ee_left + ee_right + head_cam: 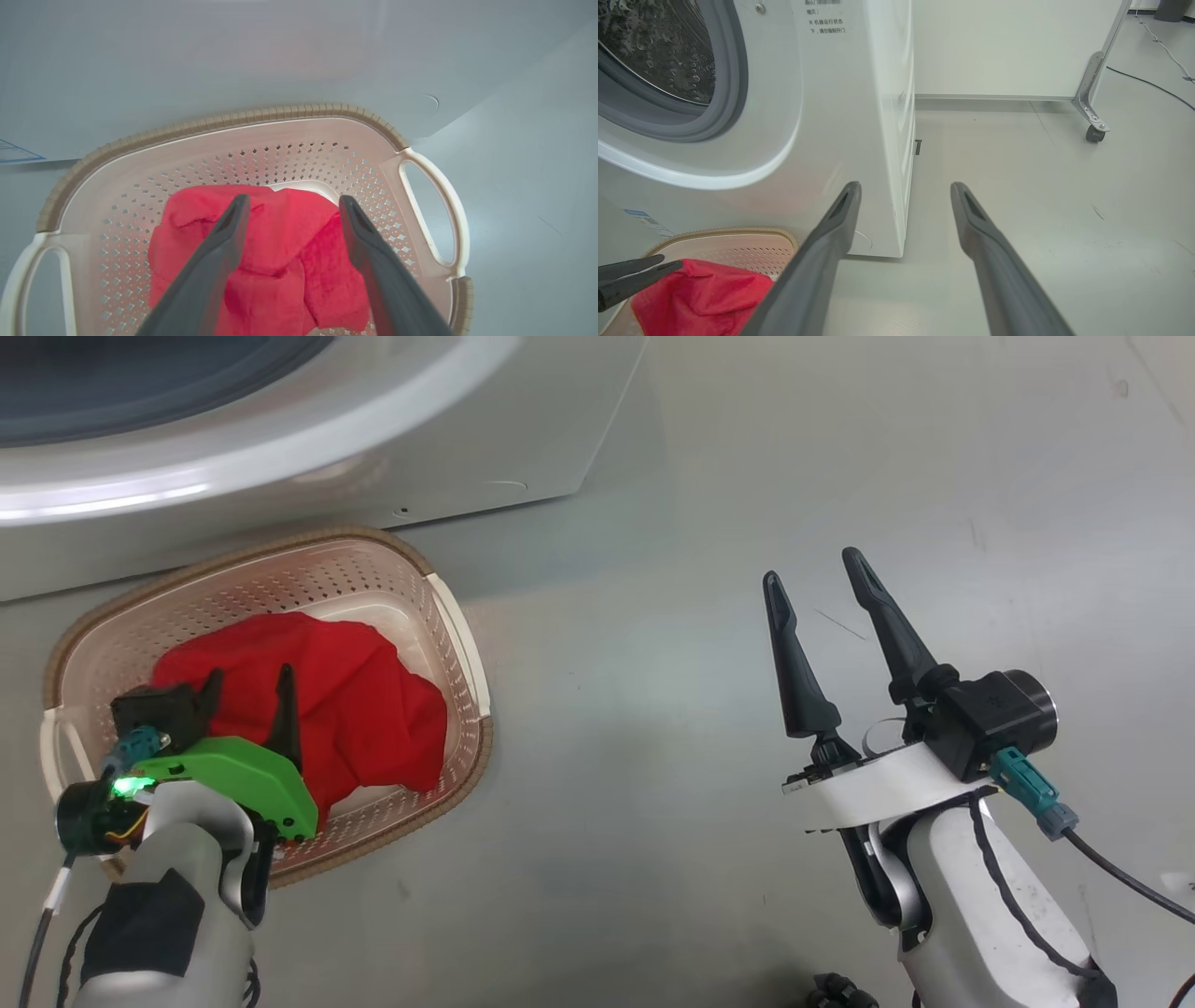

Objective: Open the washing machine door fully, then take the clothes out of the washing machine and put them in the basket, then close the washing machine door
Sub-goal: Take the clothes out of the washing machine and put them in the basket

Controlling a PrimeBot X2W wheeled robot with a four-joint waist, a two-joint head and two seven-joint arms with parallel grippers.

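Note:
The cream basket (280,543) (280,112) (728,231) stands on the floor against the white washing machine (467,448) (831,116). The red clothes (355,691) (280,242) (700,298) lie bunched inside it. My left gripper (249,677) (293,199) (671,261) hangs just over the clothes, open, with nothing between its fingers. Off to the basket's right, my right gripper (810,567) (906,185) is open and empty above the floor. The drum opening with its grey seal (733,93) is uncovered. The washing machine door is out of view.
Grey floor (653,709) stretches between the basket and my right arm. A white panel on a caster (1093,133) stands behind the washer's right side. A dark cable (1148,84) runs along the floor at the far right.

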